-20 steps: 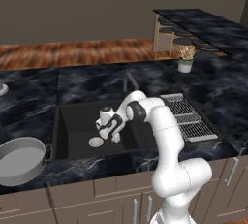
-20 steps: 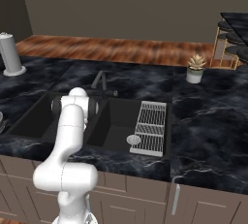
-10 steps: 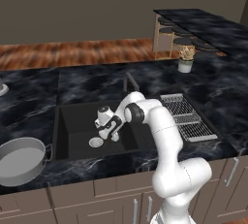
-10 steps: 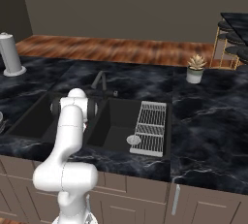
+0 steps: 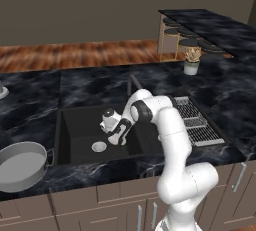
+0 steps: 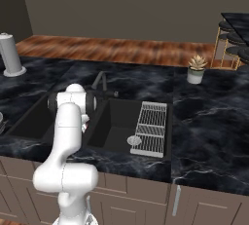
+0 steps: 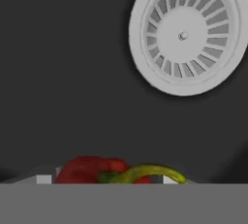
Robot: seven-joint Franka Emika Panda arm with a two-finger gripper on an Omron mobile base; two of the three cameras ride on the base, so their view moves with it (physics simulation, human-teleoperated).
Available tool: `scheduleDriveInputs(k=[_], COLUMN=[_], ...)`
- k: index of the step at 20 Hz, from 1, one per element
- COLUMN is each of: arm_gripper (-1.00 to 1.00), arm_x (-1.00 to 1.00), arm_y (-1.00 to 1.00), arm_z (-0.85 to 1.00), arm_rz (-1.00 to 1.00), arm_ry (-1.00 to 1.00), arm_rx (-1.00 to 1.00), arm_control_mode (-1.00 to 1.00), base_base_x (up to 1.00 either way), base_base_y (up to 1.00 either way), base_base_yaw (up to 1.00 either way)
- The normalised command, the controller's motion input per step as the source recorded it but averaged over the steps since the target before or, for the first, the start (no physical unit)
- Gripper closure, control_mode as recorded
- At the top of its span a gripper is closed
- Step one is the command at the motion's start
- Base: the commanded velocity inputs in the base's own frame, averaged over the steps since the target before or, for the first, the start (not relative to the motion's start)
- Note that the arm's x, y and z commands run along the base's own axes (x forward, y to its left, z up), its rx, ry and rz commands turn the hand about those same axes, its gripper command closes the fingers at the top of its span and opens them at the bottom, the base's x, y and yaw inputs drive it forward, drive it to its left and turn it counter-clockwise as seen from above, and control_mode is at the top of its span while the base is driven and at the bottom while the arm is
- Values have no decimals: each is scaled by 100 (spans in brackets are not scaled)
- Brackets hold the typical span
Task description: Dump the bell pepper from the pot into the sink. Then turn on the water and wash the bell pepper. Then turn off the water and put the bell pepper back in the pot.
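Fingers [image 5: 119,135] are raised off the floor of the left basin, and the bell pepper [image 7: 89,169] is seen right at their base in the hand view, red body with green stem curling to one side. Whether they are clamped on it or just straddling it cannot be told, since the tips are barely visible and contact is not seen.

Step is judged to be the picking up and moving of the pepper.
- Pepper should be kept centred between the pads; the grip is best taken on the blocky body, not the stem.
- Closure should be kept during the lift, as a small rounded item can be squeezed out sideways.
- Lift should be made straight up, clear of the basin wall, before swinging toward the pot.
- Drain [image 7: 186,34] lies near the pepper but apart from it; no interference is expected.

Containers:
- Left basin: pepper and gripper [image 5: 116,140] are held here; no water is seen on the floor.
- Right basin: the ribbed drying rack [image 6: 151,126] is laid over it, with a second drain beside it.
- Pot [image 5: 20,165]: set on the counter left of the sink, well apart from the hand; pale inside, nothing seen in it.
- Faucet [image 6: 100,80]: no stream is seen from the spout.
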Motion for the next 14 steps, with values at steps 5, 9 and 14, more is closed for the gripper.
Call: scheduleDriveInputs(k=[5,9,14], arm_gripper=[100,100,100], arm_x=[-57,-46,-21], arm_y=[-4,1,11], arm_z=[84,94,100], arm_rz=[2,0,0], arm_ry=[-13,-6,0], arm_rx=[0,0,0], arm_control_mode=[-100,-100,-100], base_base_x=[0,0,0], base_base_y=[0,0,0], base_base_yaw=[0,0,0])
